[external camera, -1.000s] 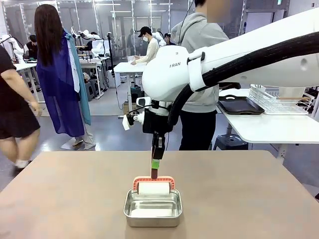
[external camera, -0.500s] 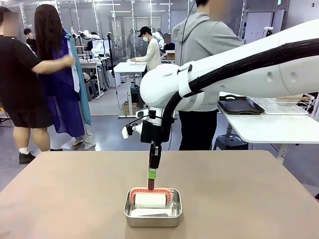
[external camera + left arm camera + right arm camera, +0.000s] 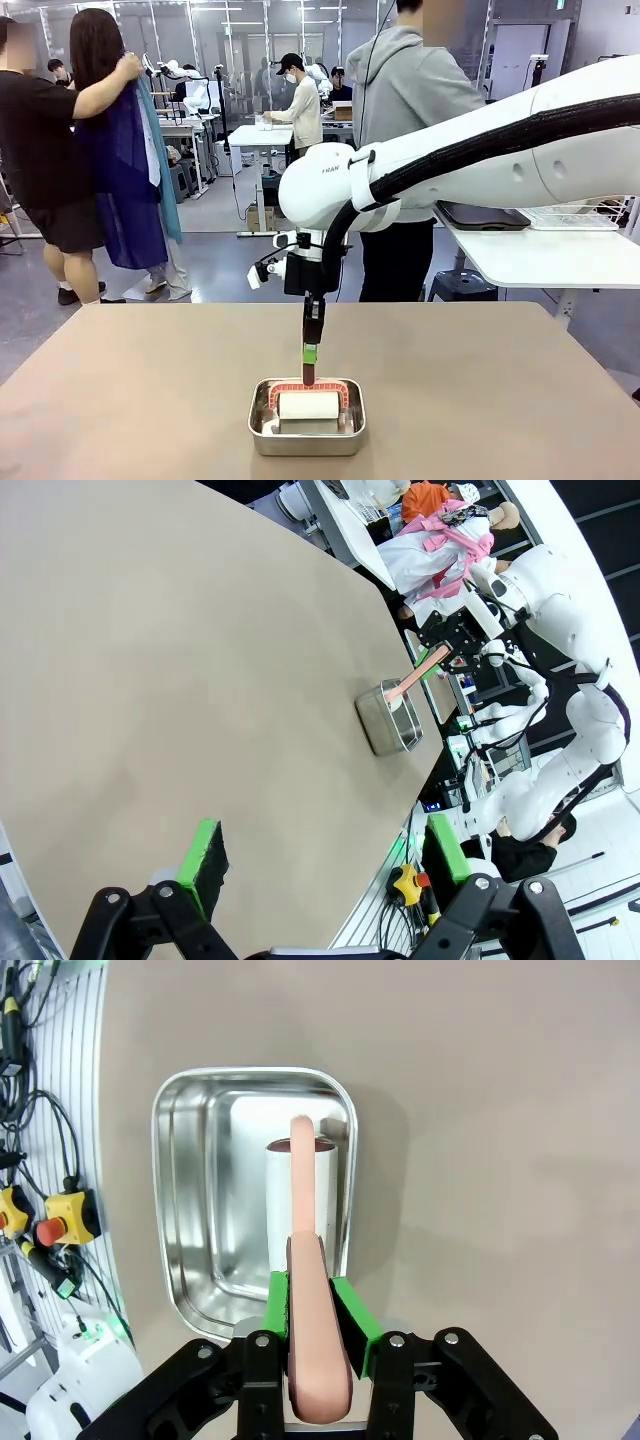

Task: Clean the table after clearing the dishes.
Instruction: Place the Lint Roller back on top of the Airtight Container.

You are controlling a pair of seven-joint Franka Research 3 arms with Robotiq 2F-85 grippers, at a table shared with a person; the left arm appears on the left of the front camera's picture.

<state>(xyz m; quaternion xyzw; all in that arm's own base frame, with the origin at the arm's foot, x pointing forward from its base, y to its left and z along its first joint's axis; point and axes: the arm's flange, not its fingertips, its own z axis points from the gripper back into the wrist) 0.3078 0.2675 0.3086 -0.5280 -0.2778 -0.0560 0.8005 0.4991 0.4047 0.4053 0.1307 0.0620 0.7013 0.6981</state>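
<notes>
Right gripper [image 3: 309, 366] clamped on the salmon-pink handle of a white lint roller [image 3: 308, 404], handle upright, green pads pinching it near its top. Roller head sits inside the small rectangular steel tin [image 3: 306, 437], at the near edge of the taupe-brown table [image 3: 480, 390], about centred. Roller seems to rest on the tin's floor, hard to confirm. Left gripper [image 3: 320, 855] wide apart, holding nothing, over bare tabletop, well apart from the tin.

plain matte taupe-brown table [image 3: 520, 400], flat and bare but for one steel tin [image 3: 307, 418].
</notes>
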